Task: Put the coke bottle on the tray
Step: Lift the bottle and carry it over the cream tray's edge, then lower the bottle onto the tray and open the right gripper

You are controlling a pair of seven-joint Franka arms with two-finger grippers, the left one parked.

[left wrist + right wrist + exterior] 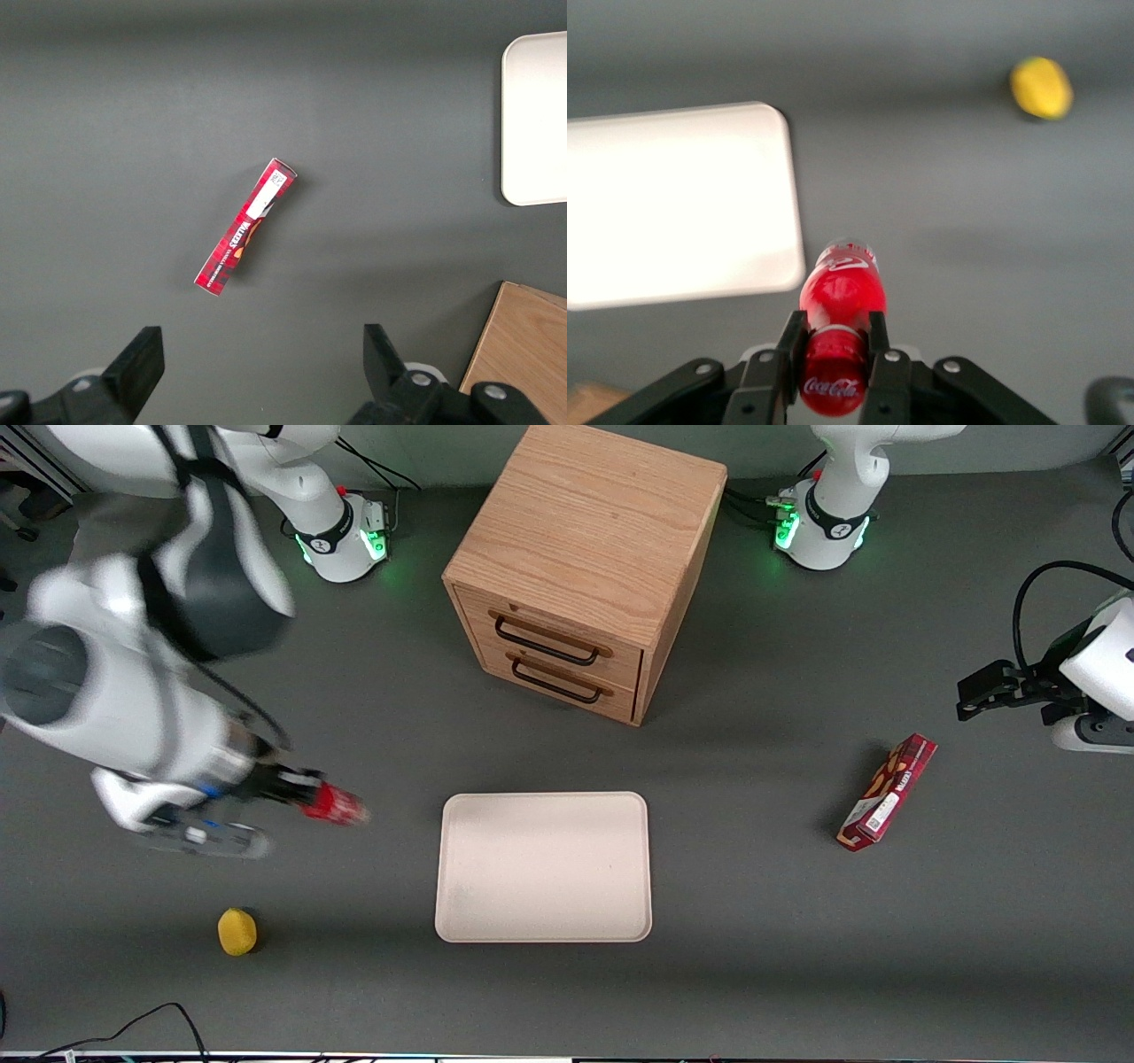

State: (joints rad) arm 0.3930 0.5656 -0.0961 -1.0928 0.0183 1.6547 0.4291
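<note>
Holding the coke bottle (335, 804) tight between its two fingers, the gripper (306, 793) hangs above the table beside the tray (543, 867), toward the working arm's end. A yellow lemon (236, 931) sits nearer the front camera than the tray. A wooden cabinet (580, 567) stands farther from that camera than the tray.

From the parked wrist, a red snack box (246, 227) lies near the tray (535, 119).

From the working wrist, the gripper (834, 354) pinches the coke bottle (840, 328) just beside the tray (673, 204); the lemon (1042, 87) sits well apart.

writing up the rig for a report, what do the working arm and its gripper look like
The working right arm has glossy white rounded shells with dark grey joint sections and a thin black cable along it. Its round white base has a black band and glows green. The black two-finger gripper has silver screws on its links.
</note>
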